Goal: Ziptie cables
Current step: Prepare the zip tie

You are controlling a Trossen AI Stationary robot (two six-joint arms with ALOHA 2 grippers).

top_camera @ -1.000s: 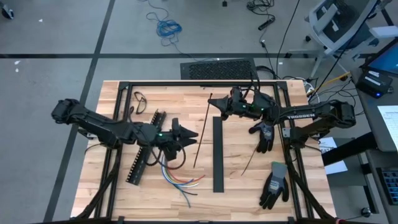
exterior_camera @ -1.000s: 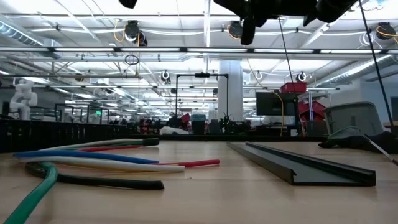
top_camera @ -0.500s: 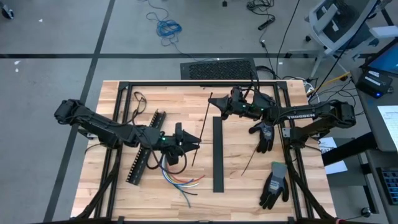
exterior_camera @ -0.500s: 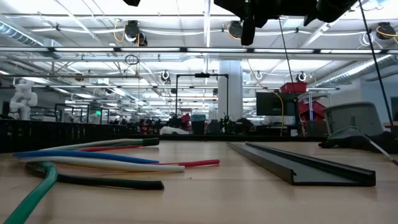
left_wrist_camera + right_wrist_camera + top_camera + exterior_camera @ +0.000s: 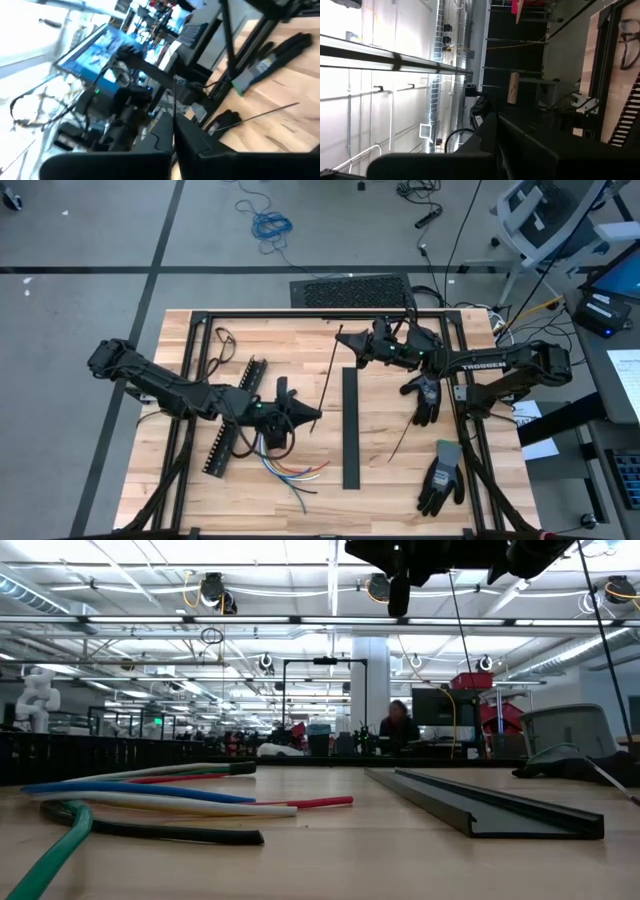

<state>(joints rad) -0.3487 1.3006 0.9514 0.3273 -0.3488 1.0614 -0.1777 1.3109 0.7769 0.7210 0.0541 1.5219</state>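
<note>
The cables (image 5: pixel 292 470), thin coloured wires, lie fanned out on the wooden table near its front edge; the low view shows them lying flat (image 5: pixel 150 795). A thin black zip tie (image 5: pixel 326 380) hangs in the air between my two grippers, slanting from far to near. My left gripper (image 5: pixel 318 418) is shut on its near part, above the cables' far end. My right gripper (image 5: pixel 352 352) is shut at its far part, up over the table's far middle. My left gripper pinches the zip tie's near part (image 5: pixel 173 107) between its two shut fingers, reaching in level from the table's left. The strip sticks out past the fingertips and is clear of the table. My right gripper is shut on the zip tie's far part (image 5: pixel 338 345), coming level from the table's right; its own fingers hide the exact place of contact. The strip hangs clear of the table.
A long black channel (image 5: pixel 350 425) lies at the table's middle, with a second zip tie (image 5: pixel 405 435) to its right. Two gloves (image 5: pixel 425 395) (image 5: pixel 440 475) lie at the right, and a black toothed rail (image 5: pixel 232 430) under my left arm. A person shows beyond the table (image 5: pixel 400 725).
My left gripper has shut on the zip tie's near part, having stood open around it before, and has rolled a little. It has also drifted slightly toward the table's near edge. The zip tie's near end has moved slightly away from that edge; the far end has stayed at my right gripper.
</note>
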